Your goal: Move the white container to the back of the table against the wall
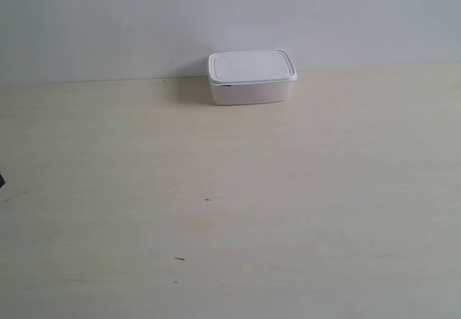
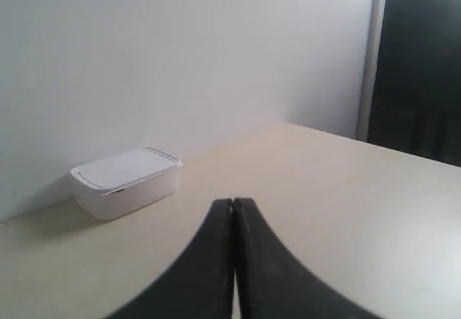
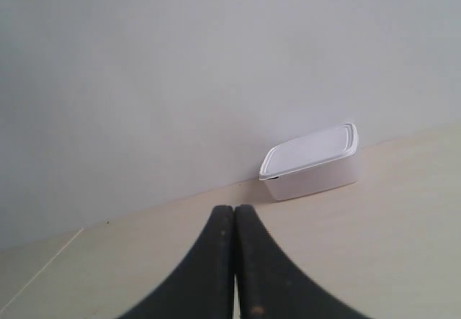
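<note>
The white container [image 1: 251, 78] stands lidded at the back of the pale wood-grain table [image 1: 230, 211], right by the plain grey-white wall [image 1: 144, 16]. In the left wrist view the container [image 2: 126, 181] lies well ahead of my left gripper [image 2: 233, 202], whose black fingers are pressed together with nothing between them. In the right wrist view the container [image 3: 311, 160] sits against the wall [image 3: 180, 81], far beyond my right gripper [image 3: 235, 209], which is also shut and empty. Neither gripper shows in the exterior view.
A tiny dark cross mark [image 1: 207, 200] and a short dark speck [image 1: 179, 258] lie on the tabletop. A dark sliver [image 1: 2, 181] pokes in at the exterior view's left edge. A dark opening with a pale frame [image 2: 418, 60] stands past the table's far end.
</note>
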You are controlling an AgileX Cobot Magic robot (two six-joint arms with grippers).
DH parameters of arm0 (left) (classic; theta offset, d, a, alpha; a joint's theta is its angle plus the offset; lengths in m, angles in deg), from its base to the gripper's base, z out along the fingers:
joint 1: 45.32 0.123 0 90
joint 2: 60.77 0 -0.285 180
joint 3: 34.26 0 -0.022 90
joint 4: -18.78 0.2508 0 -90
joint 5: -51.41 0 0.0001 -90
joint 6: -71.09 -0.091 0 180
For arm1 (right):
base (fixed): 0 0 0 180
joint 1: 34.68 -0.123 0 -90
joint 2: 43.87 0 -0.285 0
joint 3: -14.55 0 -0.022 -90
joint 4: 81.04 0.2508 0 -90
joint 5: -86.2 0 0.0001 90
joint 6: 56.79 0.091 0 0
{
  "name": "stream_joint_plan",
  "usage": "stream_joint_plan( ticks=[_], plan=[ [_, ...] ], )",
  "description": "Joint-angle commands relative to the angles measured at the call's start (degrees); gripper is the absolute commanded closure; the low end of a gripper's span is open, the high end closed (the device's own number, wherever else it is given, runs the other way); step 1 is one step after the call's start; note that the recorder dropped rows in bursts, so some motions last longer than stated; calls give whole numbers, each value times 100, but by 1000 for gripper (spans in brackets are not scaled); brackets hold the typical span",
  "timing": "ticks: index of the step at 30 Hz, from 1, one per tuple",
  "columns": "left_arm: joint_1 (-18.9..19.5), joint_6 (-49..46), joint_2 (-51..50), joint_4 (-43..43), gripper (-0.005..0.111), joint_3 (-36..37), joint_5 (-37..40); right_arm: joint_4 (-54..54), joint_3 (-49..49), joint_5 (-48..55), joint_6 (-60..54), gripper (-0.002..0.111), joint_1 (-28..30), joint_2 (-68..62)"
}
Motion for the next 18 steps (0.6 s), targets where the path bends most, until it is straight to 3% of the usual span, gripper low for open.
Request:
stream_joint_plan(
  ticks=[1,12,18],
  plan=[
    [-23,71,15,-84,107,34,-45,36,-22,-49,-10,108,-20,23],
    [-6,71,94,-83,107,34,-26,36,-22,-50,-35,108,-20,23],
    [458,71,536,-83,107,34,37,36,-22,-50,-37,108,13,157]
  ],
)
